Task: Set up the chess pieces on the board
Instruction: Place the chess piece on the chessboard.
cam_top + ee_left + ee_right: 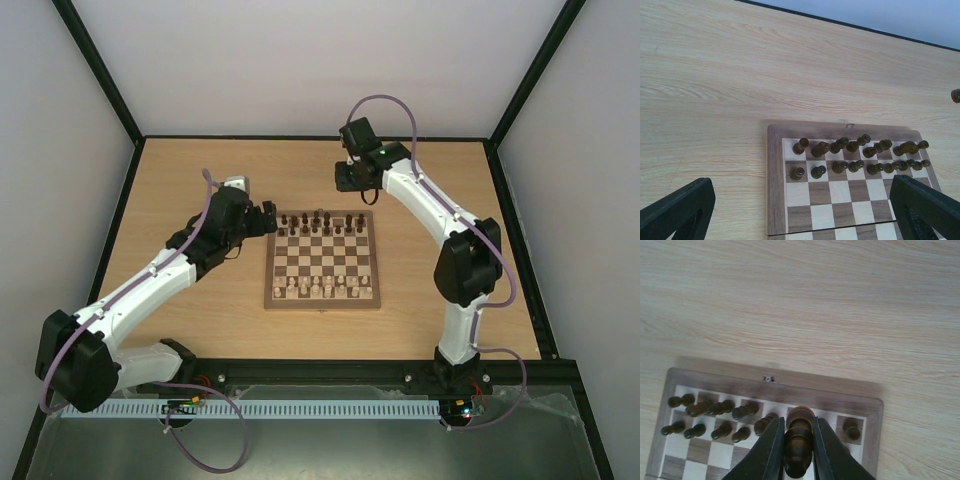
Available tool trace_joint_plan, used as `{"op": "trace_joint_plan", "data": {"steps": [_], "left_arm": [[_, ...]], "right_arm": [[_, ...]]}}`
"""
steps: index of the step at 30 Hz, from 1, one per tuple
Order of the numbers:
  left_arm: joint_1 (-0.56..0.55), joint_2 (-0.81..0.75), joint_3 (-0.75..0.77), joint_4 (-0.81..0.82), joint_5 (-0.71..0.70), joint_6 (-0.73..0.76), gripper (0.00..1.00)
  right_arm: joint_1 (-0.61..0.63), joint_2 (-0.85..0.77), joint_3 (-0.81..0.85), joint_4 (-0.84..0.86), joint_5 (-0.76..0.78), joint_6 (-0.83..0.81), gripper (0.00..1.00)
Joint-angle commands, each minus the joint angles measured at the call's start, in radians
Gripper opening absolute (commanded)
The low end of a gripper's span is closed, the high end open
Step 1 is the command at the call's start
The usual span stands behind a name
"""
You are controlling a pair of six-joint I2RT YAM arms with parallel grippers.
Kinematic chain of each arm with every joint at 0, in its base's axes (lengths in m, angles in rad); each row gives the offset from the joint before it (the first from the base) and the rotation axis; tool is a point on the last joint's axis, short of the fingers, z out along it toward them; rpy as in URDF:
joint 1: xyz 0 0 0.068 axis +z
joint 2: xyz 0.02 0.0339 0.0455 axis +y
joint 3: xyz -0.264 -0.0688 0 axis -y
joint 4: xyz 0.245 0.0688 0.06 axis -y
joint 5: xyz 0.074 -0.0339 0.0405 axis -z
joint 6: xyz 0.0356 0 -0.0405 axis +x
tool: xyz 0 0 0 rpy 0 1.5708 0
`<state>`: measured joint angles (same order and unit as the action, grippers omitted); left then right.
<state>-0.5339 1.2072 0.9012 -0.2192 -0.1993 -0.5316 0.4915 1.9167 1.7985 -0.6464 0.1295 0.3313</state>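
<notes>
The board point(322, 303) lies in the middle of the table. Dark brown chess pieces point(320, 225) fill its two far rows, and pale pieces point(320, 290) stand in the near rows. My right gripper point(352, 182) hovers over the board's far edge. In the right wrist view it point(799, 440) is shut on a dark piece point(800, 421), above the back row and beside the corner piece point(852, 429). My left gripper point(268, 218) is at the board's far left corner. In the left wrist view it point(800, 220) is open and empty, and the dark rows point(860, 155) show between its fingers point(680, 215).
The table has a black frame and pale walls on three sides. Bare wood lies beyond the board's far border point(790, 390). A small dark object point(956, 95) shows at the right edge of the left wrist view. Both arm bases sit at the near edge.
</notes>
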Motion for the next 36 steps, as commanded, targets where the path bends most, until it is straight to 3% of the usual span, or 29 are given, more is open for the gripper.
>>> {"op": "trace_joint_plan", "data": {"steps": [1,9,36], "left_arm": [[-0.005,-0.023,-0.011,-0.012,-0.02,-0.01,0.99],[-0.006,-0.023,-0.014,-0.011,-0.022,-0.014,0.99],[-0.011,-0.021,-0.019,-0.008,-0.025,-0.021,0.99]], "right_arm": [[0.018,0.031,0.045,-0.078,-0.022,-0.028,0.14],[0.075,0.112,0.11,-0.132,0.03,-0.043,0.13],[0.102,0.263,0.129,-0.2,0.088,-0.054,0.15]]}}
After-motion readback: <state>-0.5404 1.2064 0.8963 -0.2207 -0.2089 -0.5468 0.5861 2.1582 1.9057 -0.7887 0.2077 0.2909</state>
